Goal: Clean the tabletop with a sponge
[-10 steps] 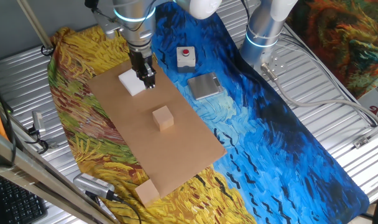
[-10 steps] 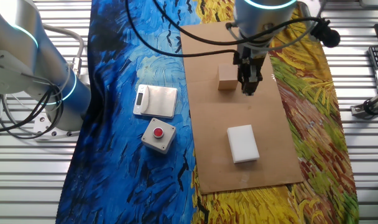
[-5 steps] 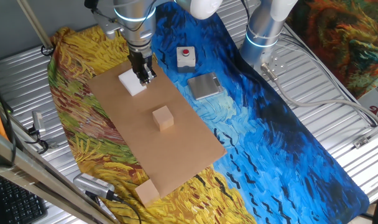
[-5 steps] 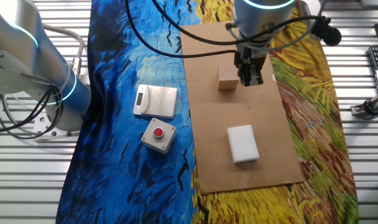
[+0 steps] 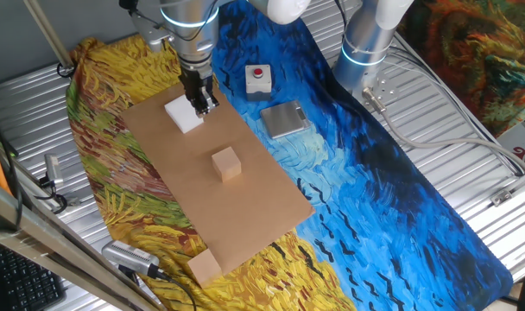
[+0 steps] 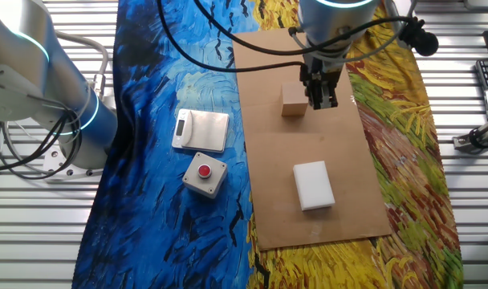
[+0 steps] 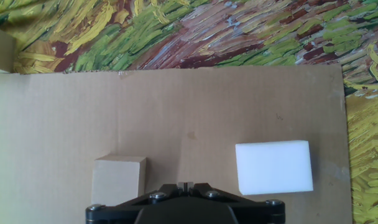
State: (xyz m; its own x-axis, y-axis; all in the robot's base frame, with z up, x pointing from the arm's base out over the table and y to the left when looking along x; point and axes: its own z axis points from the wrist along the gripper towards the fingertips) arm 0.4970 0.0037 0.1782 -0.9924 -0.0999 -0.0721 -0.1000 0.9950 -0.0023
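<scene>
The tabletop is a light-brown board lying on the painted cloth. On it lies the sponge, a white foam block with nothing touching it. My gripper hangs above the board between the sponge and a tan cube. Its fingers are pressed together with nothing between them. In the hand view the sponge is to the right of the fingers and the cube to the left.
A second tan block sits at the board's end. On the blue cloth stand a white box with a red button and a metal scale. Another arm's base stands beside them.
My gripper has stayed at the same height above the board and closed. The sponge and the cube have not moved.
</scene>
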